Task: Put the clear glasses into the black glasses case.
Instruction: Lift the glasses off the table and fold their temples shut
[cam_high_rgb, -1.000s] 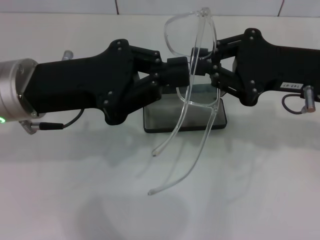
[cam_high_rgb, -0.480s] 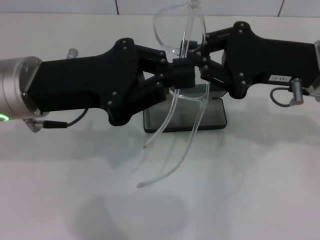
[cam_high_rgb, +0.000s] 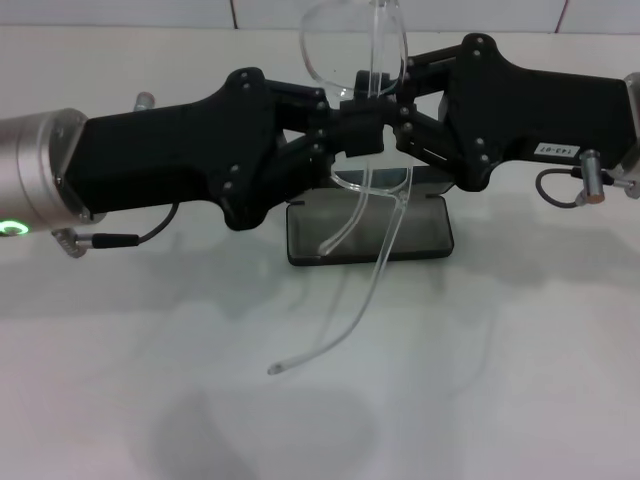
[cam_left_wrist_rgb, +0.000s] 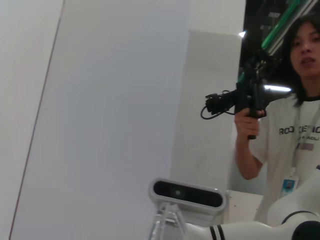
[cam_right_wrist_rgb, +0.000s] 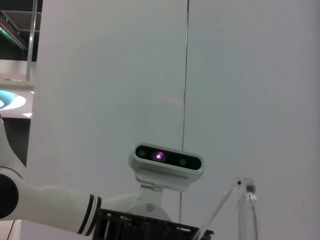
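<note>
The clear glasses (cam_high_rgb: 347, 47) hang in the air at the centre of the head view, lenses upward, their long arms drooping toward the table. My left gripper (cam_high_rgb: 362, 128) reaches in from the left and looks shut on the frame near the bridge. From the right, my right gripper (cam_high_rgb: 398, 115) meets it and also looks shut on the frame. Below and behind them, the black glasses case (cam_high_rgb: 425, 236) lies open on the white table, grey lining showing, partly hidden by the grippers. In the right wrist view a clear piece of the glasses (cam_right_wrist_rgb: 247, 210) shows.
The white table (cam_high_rgb: 500, 380) spreads wide in front of the case. A tiled wall runs along the far edge. The wrist views look at each other's wrist cameras; a person (cam_left_wrist_rgb: 295, 135) holding a black device stands behind.
Both grippers have carried the glasses farther back and slightly left. The glasses have turned, and one arm still reaches forward past the open case.
</note>
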